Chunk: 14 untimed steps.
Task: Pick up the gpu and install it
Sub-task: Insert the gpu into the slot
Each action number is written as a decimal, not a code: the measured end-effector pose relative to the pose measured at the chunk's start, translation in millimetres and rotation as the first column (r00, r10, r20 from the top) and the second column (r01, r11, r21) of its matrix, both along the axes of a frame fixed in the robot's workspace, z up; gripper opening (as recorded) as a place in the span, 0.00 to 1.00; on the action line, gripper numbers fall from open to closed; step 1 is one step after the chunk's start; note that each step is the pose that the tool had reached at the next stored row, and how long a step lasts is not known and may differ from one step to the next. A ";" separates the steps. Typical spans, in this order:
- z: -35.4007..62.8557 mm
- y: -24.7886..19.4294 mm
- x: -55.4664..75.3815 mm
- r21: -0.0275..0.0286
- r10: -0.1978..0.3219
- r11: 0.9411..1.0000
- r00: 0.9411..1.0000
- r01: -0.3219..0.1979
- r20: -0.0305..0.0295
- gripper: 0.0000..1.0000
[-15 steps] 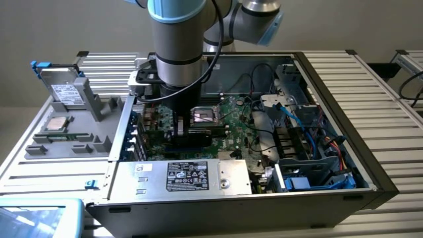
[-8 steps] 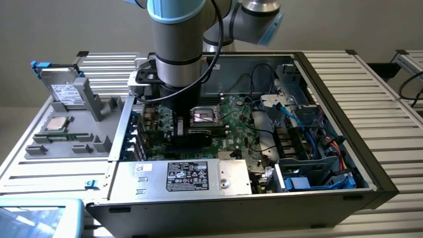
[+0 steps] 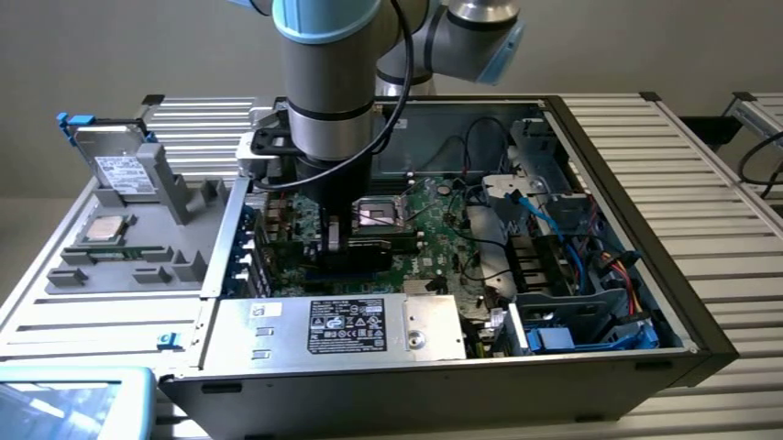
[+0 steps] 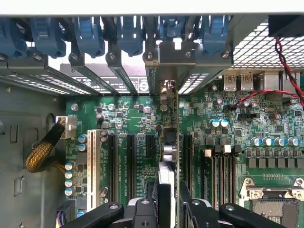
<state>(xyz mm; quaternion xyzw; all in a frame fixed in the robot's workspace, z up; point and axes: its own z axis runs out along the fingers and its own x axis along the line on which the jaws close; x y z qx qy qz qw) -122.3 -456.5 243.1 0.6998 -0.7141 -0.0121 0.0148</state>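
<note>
gripper (image 4: 169,209) with black metal fingers sits low inside the open dark computer case (image 3: 490,394), jaws narrowed onto the thin green-and-black gpu (image 4: 166,173). the card stands on edge over the green motherboard (image 4: 118,114) slots, by the case's rear wall. its lower edge is hidden, so its seating is unclear. from outside, the grey arm (image 3: 325,92) covers most of it.

Green circuit-board motherboard (image 4: 123,118) is showing a matt, lacquered face. Blue plastic slot clips (image 4: 90,33) are gleaming smooth above bare perforated sheet-metal brackets (image 4: 95,81). Thin gpu card (image 4: 167,147), edge-on, is presenting dull metal. Black hand (image 4: 166,197) is looking matt. Ribbed grey metal surface (image 3: 685,147) is appearing satin. Silver steel power-supply box (image 3: 423,316) is carrying a paper label.
</note>
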 end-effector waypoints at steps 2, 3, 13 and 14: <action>0.0 -0.1 0.0 0.002 0.001 1.000 1.000 -0.001 0.000 0.28; 0.0 -0.4 0.2 0.005 0.002 1.000 1.000 -0.002 0.000 0.28; -0.2 -0.8 0.5 0.014 0.007 1.000 1.000 -0.007 0.002 0.28; -0.2 -0.8 0.5 0.014 0.007 1.000 1.000 -0.007 0.002 0.28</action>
